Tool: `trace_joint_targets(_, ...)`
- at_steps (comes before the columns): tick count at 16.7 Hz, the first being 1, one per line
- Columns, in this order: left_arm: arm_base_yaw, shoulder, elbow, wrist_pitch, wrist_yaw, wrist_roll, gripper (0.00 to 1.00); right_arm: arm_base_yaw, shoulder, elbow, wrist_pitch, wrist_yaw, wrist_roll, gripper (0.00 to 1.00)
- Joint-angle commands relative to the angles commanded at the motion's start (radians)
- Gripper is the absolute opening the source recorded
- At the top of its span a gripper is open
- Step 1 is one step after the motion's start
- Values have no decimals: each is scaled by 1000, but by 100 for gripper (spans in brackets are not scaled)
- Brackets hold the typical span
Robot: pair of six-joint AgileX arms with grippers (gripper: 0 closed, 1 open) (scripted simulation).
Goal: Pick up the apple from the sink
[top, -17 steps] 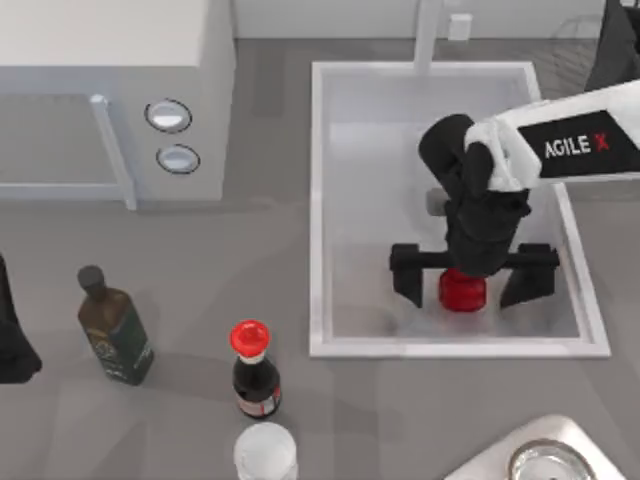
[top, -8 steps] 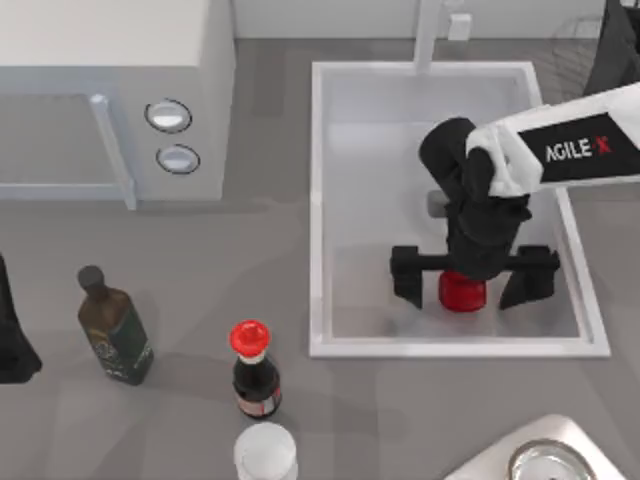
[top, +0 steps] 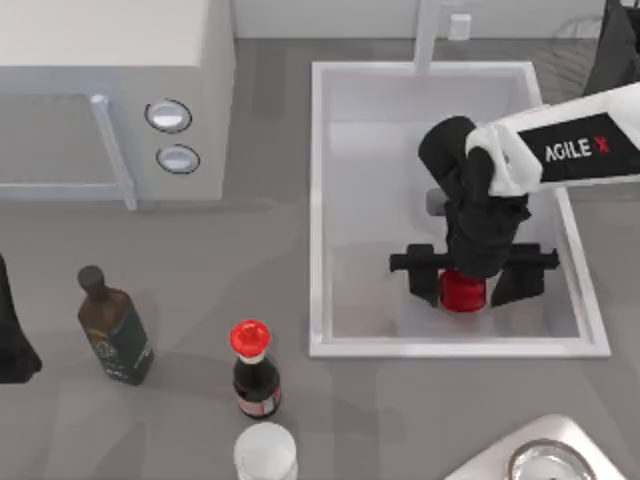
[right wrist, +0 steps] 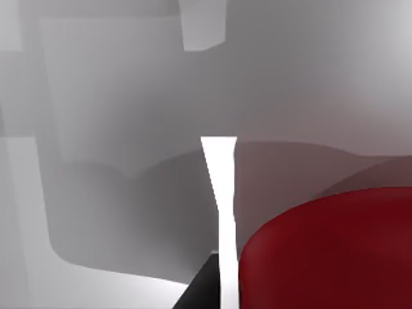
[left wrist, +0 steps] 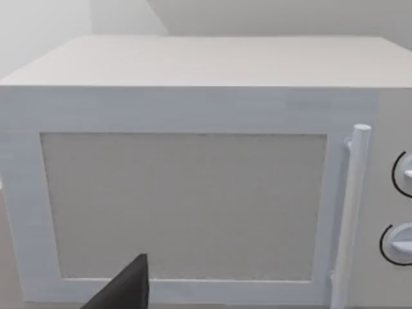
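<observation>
The apple [top: 462, 292], small, red and glossy, lies on the floor of the white sink [top: 316, 200] near its front rim. My right gripper [top: 470, 288] reaches straight down over it, one dark finger on each side of the fruit. The jaws are open but drawn in close to the apple's sides, with a thin gap remaining. In the right wrist view the apple [right wrist: 328, 251] looms large and dark red beside a pale finger edge. My left gripper [top: 10, 340] is parked at the table's left edge.
A white microwave [top: 110, 100] stands at the back left, and the left wrist view faces its door [left wrist: 187, 193]. A dark olive bottle [top: 115, 330], a red-capped bottle [top: 253, 370] and a white-lidded jar [top: 266, 452] stand in front. A steel pot [top: 545, 462] sits at the front right. The faucet post [top: 428, 35] rises behind the sink.
The right gripper's fingers have drawn inward towards the apple from a wide spread. The apple and the left arm have not moved.
</observation>
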Motion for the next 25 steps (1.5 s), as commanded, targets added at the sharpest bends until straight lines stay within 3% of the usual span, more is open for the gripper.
trace_joint_targets(3, 0, 0, 0, 0, 0, 0, 100, 0, 0, 0, 0, 0, 0, 2)
trace_joint_targets(4, 0, 0, 0, 0, 0, 0, 100, 0, 0, 0, 0, 0, 0, 0)
trace_joint_targets(16, 0, 0, 0, 0, 0, 0, 100, -1, -65, 80, -99, 18, -7, 0)
trace_joint_targets(25, 0, 0, 0, 0, 0, 0, 100, -3, -176, 555, -727, 17, -10, 0)
